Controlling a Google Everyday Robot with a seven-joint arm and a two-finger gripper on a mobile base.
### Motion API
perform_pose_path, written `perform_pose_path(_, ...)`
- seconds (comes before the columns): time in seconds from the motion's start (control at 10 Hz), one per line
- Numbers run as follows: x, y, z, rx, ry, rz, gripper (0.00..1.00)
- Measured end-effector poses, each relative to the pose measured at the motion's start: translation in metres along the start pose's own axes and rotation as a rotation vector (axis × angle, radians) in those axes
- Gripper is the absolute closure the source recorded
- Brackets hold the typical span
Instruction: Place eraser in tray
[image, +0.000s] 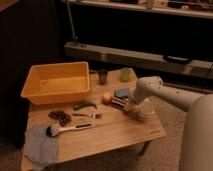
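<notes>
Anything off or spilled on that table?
Only the grey cloth, drooping over the table corner at the view's lower left. Nothing spilled; the tray sits upright. The gripper is at the eraser, beside the onion.

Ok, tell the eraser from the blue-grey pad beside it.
The eraser is a dark striped block; the blue-grey pad is flat and plain. The eraser lies nearer the camera, the pad behind it. The hand is at the eraser, not the pad. Both lie beside the onion.

No text, labels, brands or numbers showing legibly anywhere, gripper (127, 105) hanging just right of centre, beside the eraser (118, 103) on the table (120, 134).
</notes>
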Motion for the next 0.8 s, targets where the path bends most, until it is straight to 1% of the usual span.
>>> perform_pose_path(0.3,-0.010,0.013,0.003,-0.033,-0.012,-0.040,0.98)
perform_pose_path(0.5,-0.017,0.020,-0.002,-0.055,-0.028,-0.057,1.00)
perform_pose_path(0.7,-0.028,0.023,-0.025,-0.057,-0.073,-0.076,1.00)
perform_pose_path(0.8,-0.033,0.023,-0.037,-0.052,-0.088,-0.079,1.00)
